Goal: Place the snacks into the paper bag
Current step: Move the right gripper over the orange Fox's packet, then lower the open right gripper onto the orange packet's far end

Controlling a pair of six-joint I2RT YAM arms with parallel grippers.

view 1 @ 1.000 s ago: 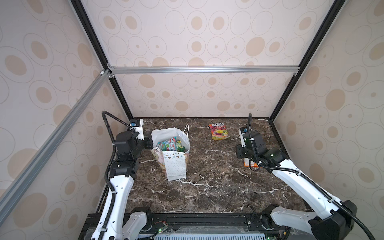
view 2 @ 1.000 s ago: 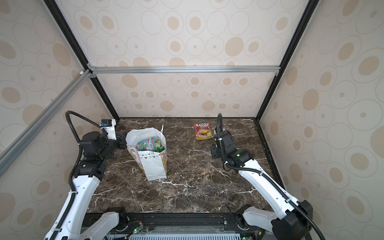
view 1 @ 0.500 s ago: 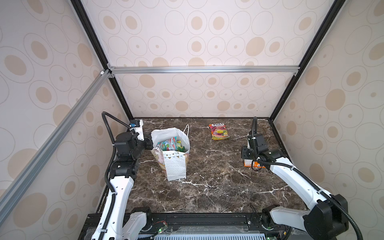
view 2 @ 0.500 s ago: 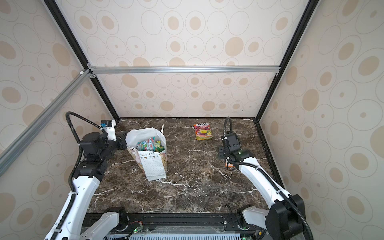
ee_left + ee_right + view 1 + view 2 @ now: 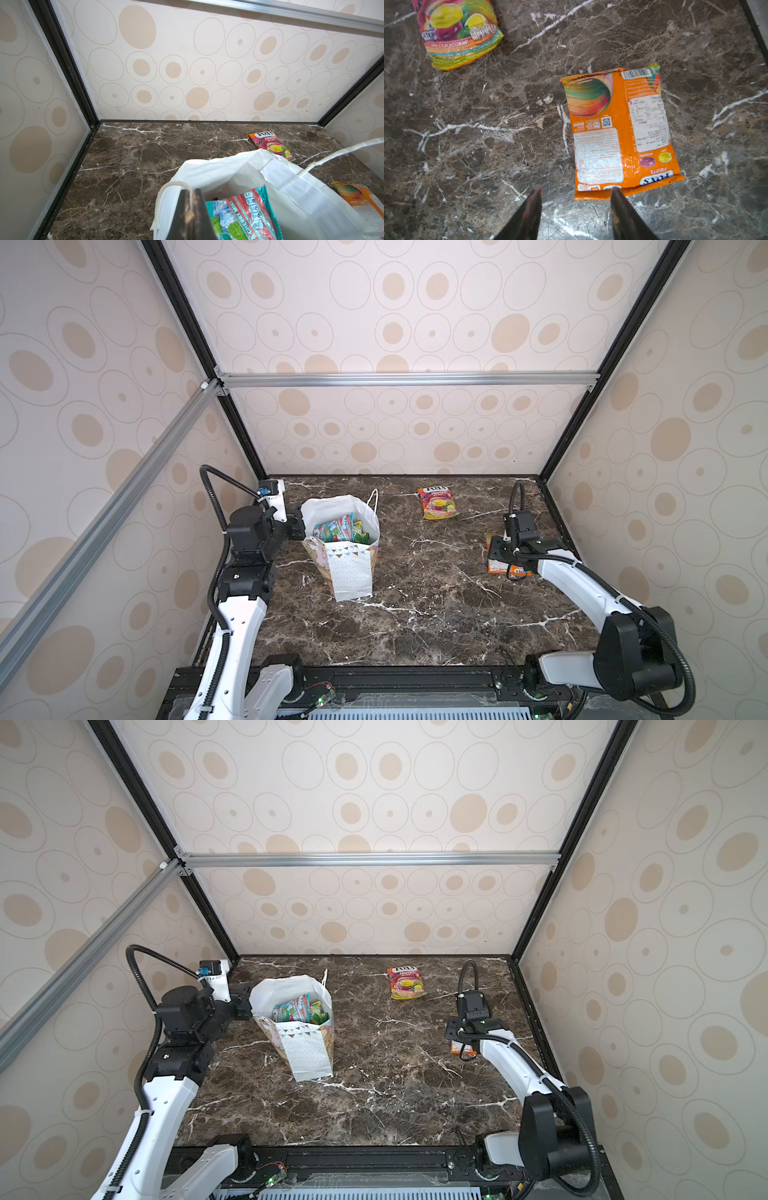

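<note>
The table carries the paper bag, upright, snacks inside. A fruit pouch lies near the back wall, the orange pouch just before the right claw, spread apart. The left claw pinches the bag's rim.

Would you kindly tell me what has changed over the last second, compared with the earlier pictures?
The right arm swung its wrist toward the right wall, and the right end effector now hangs over the near edge of the orange pouch, jaws open, gripping nothing. Unchanged: the left end effector shut on the rim of the paper bag, the fruit pouch at the back.
</note>
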